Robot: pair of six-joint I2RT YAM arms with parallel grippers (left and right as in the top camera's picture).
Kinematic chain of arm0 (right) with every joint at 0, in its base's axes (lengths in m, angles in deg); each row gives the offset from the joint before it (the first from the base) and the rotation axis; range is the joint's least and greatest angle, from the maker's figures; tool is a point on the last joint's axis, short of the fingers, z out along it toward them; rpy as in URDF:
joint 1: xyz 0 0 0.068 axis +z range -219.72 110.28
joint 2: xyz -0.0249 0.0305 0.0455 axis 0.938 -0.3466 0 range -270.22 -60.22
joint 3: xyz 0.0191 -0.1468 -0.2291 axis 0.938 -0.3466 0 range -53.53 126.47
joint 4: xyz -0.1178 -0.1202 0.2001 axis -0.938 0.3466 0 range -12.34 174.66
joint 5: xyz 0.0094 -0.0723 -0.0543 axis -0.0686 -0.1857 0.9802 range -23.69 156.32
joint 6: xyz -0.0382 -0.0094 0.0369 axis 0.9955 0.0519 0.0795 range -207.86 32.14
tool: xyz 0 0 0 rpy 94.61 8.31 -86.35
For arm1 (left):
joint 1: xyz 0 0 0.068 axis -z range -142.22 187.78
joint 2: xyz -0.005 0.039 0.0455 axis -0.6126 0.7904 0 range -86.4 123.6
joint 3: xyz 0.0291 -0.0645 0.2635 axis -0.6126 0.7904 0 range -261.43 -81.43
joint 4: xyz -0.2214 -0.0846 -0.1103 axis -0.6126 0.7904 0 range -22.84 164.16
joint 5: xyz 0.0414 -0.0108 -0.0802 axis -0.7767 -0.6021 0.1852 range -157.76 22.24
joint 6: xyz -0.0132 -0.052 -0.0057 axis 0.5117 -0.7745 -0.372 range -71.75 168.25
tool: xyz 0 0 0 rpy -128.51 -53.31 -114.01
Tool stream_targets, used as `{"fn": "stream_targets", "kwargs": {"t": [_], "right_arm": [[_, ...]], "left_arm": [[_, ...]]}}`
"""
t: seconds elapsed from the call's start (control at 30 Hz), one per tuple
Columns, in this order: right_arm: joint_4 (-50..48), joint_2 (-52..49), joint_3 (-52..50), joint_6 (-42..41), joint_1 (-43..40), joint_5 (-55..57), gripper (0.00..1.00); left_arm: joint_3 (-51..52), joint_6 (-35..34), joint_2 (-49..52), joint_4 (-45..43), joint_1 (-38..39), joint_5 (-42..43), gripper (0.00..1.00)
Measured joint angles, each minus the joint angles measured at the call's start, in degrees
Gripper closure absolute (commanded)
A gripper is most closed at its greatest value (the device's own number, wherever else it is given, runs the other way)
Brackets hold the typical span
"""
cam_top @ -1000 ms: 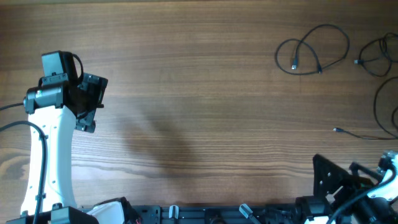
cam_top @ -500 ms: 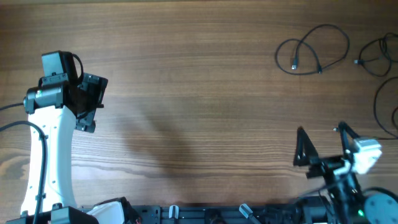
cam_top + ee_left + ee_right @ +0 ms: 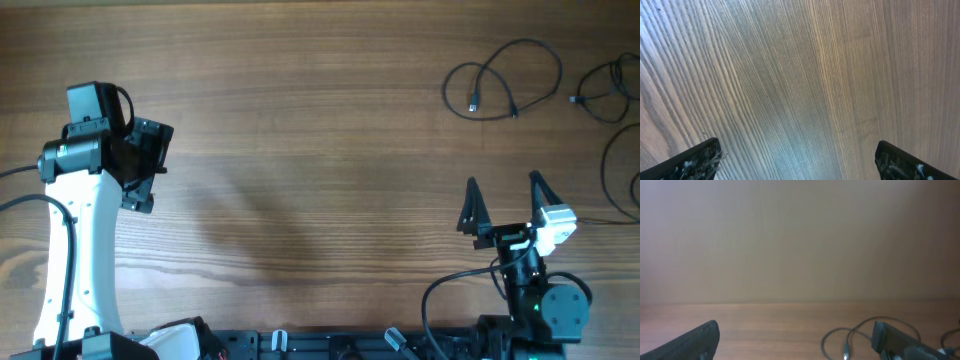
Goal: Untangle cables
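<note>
**Several loose cables, both grippers empty**

Thin black cables [image 3: 503, 88] lie in slack loops at the table's [image 3: 320, 120] far right. They look light, limp and snag-prone, so I'd pinch one near a plug. The right gripper [image 3: 502, 183] gapes nearby, holding nothing. The left gripper [image 3: 160, 168] gapes too, well apart. Smooth bare wood, with a plain pale wall beyond.

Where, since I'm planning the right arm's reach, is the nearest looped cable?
Overhead view: the looped cable lies on the table, right side, beyond the right gripper, untouched.
</note>
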Motion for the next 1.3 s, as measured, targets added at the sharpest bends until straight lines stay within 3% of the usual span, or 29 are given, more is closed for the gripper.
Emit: {"fn": "stream_targets", "kwargs": {"t": [0.23,0.5,0.67,1.3], "right_arm": [[-5.5,0.2,-6.4,0.0,-2.3,0.2,0.00],[-4.3,0.2,-7.5,0.0,-2.4,3.8,0.00],[2.7,0.4,-7.6,0.7,-2.4,5.7,0.00],[2.7,0.4,-7.6,2.6,-2.4,6.1,0.00]], "left_arm": [[0.0,0.0,0.0,0.0,0.0,0.0,0.00],[0.0,0.0,0.0,0.0,0.0,0.0,0.00],[0.0,0.0,0.0,0.0,0.0,0.0,0.00],[0.0,0.0,0.0,0.0,0.0,0.0,0.00]]}}
